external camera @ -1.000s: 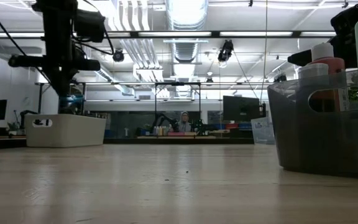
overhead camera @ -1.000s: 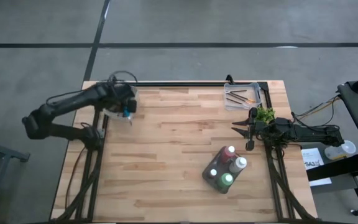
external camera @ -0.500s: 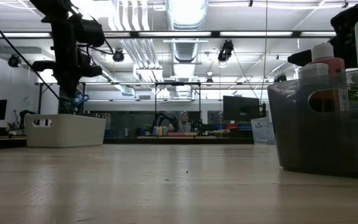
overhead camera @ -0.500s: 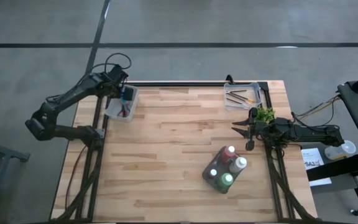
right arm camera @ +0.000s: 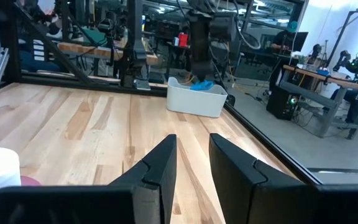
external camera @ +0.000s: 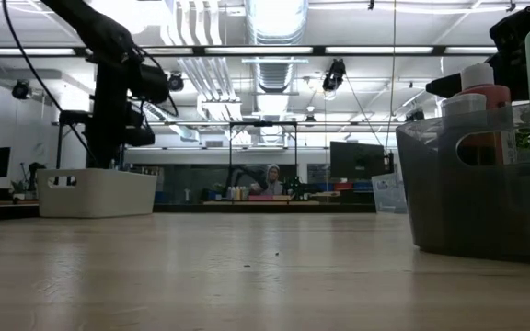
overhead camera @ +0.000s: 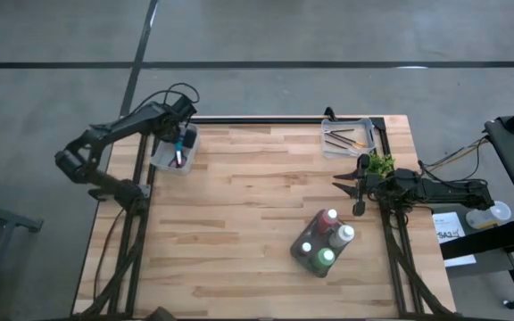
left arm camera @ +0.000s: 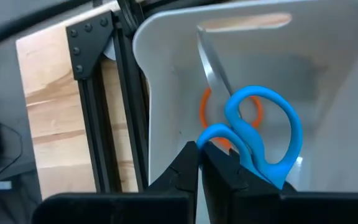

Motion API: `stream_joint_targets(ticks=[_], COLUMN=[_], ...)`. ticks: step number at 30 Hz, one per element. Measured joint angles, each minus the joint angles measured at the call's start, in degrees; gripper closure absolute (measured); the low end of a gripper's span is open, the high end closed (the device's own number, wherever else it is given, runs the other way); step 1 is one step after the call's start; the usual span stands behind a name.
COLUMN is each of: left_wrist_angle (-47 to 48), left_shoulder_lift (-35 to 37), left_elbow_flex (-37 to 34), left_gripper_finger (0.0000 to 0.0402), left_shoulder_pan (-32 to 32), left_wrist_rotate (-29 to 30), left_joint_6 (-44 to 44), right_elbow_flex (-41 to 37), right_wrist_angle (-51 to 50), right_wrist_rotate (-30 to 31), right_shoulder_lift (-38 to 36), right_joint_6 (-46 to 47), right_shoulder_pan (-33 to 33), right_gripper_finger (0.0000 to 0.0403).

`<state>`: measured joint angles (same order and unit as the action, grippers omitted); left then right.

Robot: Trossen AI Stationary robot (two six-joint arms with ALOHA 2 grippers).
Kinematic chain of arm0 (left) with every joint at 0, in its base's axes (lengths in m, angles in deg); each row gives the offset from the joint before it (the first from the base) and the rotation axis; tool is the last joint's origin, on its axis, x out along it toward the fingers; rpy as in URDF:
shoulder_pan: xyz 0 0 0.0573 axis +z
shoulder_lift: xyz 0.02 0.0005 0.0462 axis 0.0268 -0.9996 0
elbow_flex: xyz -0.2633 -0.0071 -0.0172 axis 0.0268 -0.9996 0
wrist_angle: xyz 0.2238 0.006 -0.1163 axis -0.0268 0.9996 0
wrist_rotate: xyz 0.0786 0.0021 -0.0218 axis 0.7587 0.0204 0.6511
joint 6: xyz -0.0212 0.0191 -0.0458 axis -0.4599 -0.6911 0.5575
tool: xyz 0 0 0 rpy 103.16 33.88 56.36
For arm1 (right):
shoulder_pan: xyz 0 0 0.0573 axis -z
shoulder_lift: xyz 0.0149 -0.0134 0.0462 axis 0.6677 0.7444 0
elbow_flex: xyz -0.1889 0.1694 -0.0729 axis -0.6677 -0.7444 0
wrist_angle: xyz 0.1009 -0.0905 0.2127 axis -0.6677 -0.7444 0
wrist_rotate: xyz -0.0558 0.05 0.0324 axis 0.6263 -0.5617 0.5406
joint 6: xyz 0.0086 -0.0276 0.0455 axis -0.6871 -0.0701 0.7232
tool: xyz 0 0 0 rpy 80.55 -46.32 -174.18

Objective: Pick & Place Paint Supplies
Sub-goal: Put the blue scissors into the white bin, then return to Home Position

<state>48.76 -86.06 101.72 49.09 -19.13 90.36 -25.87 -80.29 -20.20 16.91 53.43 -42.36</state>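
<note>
I've just carried the left pincer [overhead camera: 182, 135] from the table side of the white bin [overhead camera: 161, 161] over it; a second ago it hung slightly higher and nearer the table's middle, and now it sits above the bin's far end. Its fingers are clenched together, and in the left wrist view the blue-handled scissors [left arm camera: 261, 138] stand just ahead of the tips inside the bin, with an orange handle [left arm camera: 208, 109] behind them. I can't tell whether the tips pinch the blue handle or merely rest beside it.

That move does little for the paint supplies. The four paint bottles [overhead camera: 326, 242] stand together in the grey caddy [overhead camera: 302, 259], well apart from the white bin, toward the table's right near side. The paintbrushes [overhead camera: 339, 140] lie in the clear tray [overhead camera: 364, 124] at the far right corner.

My right pincer [overhead camera: 357, 191] hasn't budged: it waits by the potted plant [overhead camera: 381, 164], fingers slightly apart with nothing between them.
</note>
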Motion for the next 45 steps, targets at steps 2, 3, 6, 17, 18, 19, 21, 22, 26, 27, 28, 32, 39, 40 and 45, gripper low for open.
stream_joint_targets(ticks=[2,3,6,17,18,19,21,22,26,27,28,32,39,40,45], left_wrist_angle=[-0.08,-0.16,-0.43,-2.36,-2.62,-2.77,-2.90,-3.19,-3.37,-3.34,-3.37,-3.37,-3.34,-3.34,-3.32], left_shoulder_lift=[-1.79,-2.73,-5.11,-6.77,-6.76,-6.76,-6.76,-6.76,-6.76,-6.76,-6.76,-6.75,-6.59,-6.48,-3.87], left_elbow_flex=[0.00,0.00,-0.01,-0.04,-0.04,-0.04,-0.05,-0.04,-0.05,-0.07,-0.07,-0.07,-0.09,-0.09,-0.11], left_gripper_finger=[0.0387,0.0387,0.0387,0.0387,0.0387,0.0387,0.0385,0.0381,0.0350,0.0340,0.0330,0.0305,0.0301,0.0301,0.0301], left_shoulder_pan=[0.12,0.15,0.15,0.13,0.13,0.13,0.13,0.13,0.13,0.13,0.13,0.13,-0.16,-0.40,-1.97], left_wrist_rotate=[0.00,-0.02,-0.06,-1.50,-1.70,-1.73,-1.73,-1.75,-1.75,-1.75,-1.75,-1.77,-4.25,-5.12,-5.84], left_joint_6=[-0.09,-0.09,-0.12,-0.26,-0.26,-0.26,-0.60,-1.16,-1.60,-1.60,-1.60,-1.30,-1.12,-1.12,-0.50], right_elbow_flex=[0.00,0.00,0.00,0.00,0.00,0.00,0.00,0.00,0.00,0.00,0.00,0.00,0.00,0.00,0.00], right_wrist_angle=[0.00,0.00,0.00,0.00,-0.01,-0.01,-0.02,-0.02,-0.02,0.00,-0.02,0.00,-0.01,0.00,-0.01], right_wrist_rotate=[0.02,0.00,0.00,0.00,0.00,0.01,0.01,0.02,0.00,0.00,0.01,0.00,0.01,0.00,0.00], right_shoulder_lift=[0.00,0.00,0.00,0.00,0.00,0.00,0.00,0.00,0.00,0.00,0.00,0.02,0.00,0.00,0.00], right_joint_6=[0.00,0.00,0.00,0.00,0.00,0.00,0.00,0.00,0.00,0.00,0.00,0.00,0.00,0.00,0.00], right_shoulder_pan=[-0.02,-0.01,-0.02,-0.01,-0.01,-0.01,-0.01,0.00,-0.02,-0.02,-0.01,-0.02,-0.01,-0.02,-0.02], right_gripper_finger=[0.0312,0.0312,0.0312,0.0312,0.0312,0.0312,0.0312,0.0312,0.0312,0.0312,0.0312,0.0312,0.0312,0.0312,0.0312])
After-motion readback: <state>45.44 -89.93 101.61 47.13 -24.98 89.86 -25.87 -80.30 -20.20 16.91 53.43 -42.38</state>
